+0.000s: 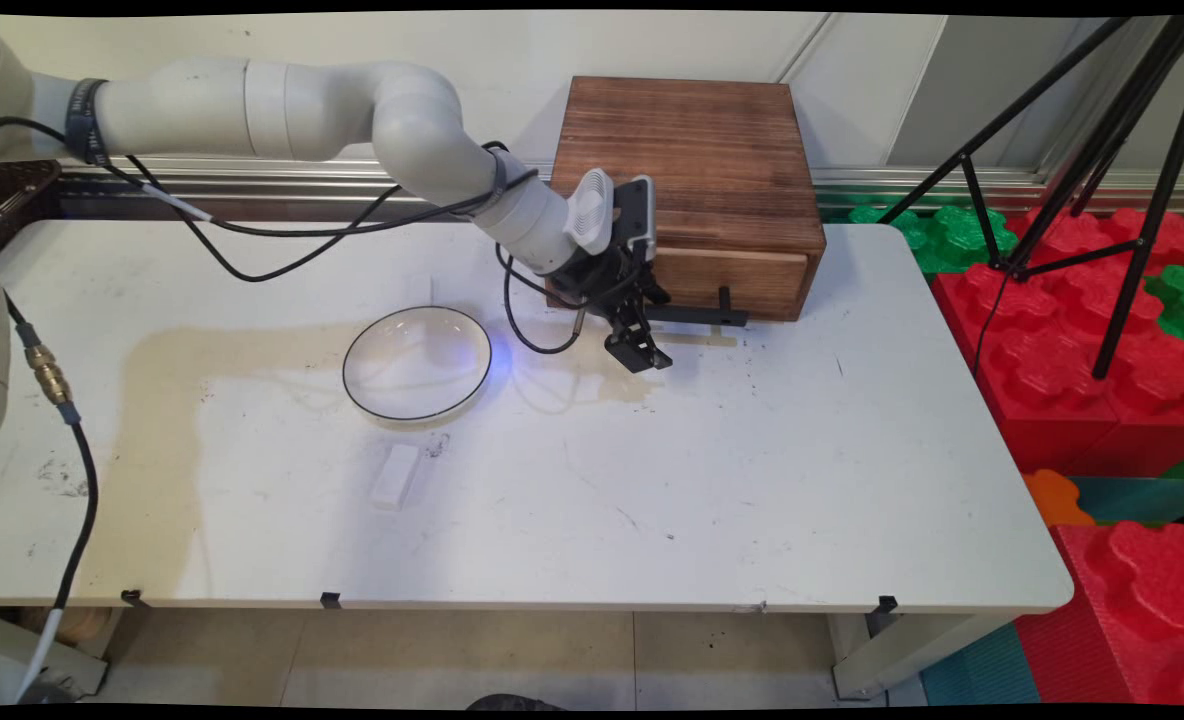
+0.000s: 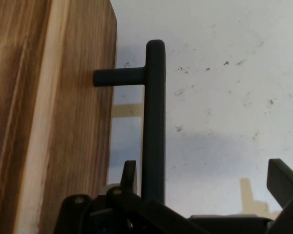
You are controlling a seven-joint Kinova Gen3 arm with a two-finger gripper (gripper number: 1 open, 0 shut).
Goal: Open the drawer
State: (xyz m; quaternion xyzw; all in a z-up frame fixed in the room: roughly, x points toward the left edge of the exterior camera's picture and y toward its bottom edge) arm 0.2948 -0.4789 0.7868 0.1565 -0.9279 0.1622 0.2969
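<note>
White table (image 1: 752,480) stained tan – wooden box (image 1: 687,190) (rear edge), foam blocks (image 1: 1102,330) beside.

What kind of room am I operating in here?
Probably a lab or test space, not a home: a stained white table, camera tripod legs, and big foam blocks stacked beside it.

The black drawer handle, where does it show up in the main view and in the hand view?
Main view: the black drawer handle runs level along the wooden box's front, right of centre, by the hand.
Hand view: it stands upright at centre, its post meeting the wood on the left, rising between the hand's open fingers.
Shared landmark: the wooden box front.
</note>
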